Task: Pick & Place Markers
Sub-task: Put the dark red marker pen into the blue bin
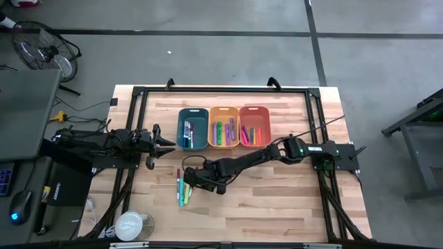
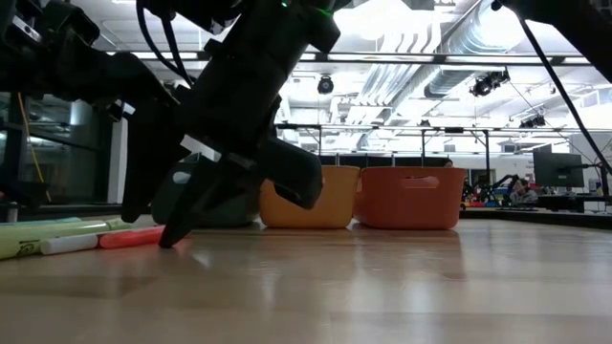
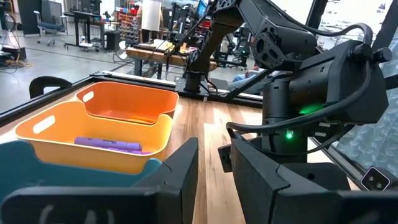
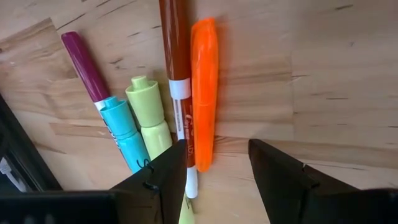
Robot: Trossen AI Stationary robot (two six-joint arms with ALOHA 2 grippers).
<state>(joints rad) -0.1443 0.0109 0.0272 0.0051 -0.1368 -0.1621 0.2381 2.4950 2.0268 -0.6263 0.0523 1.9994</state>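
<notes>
Right gripper (image 4: 217, 165) fingers open over five loose markers (image 4: 204, 93) (three bins (image 1: 223, 126)); left's parted, empty.

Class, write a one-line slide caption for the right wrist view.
Right hand, open, poised just above an orange marker lying beside a brown marker on the wooden table.

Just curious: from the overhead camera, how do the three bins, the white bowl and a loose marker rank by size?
1. Teal bin, yellow bin, orange bin: look alike.
2. White bowl.
3. Loose marker.

Bright overhead lighting; ceiling glare in low view, arm silhouetted; soft shadows; wrist-view claws blurred.
</notes>
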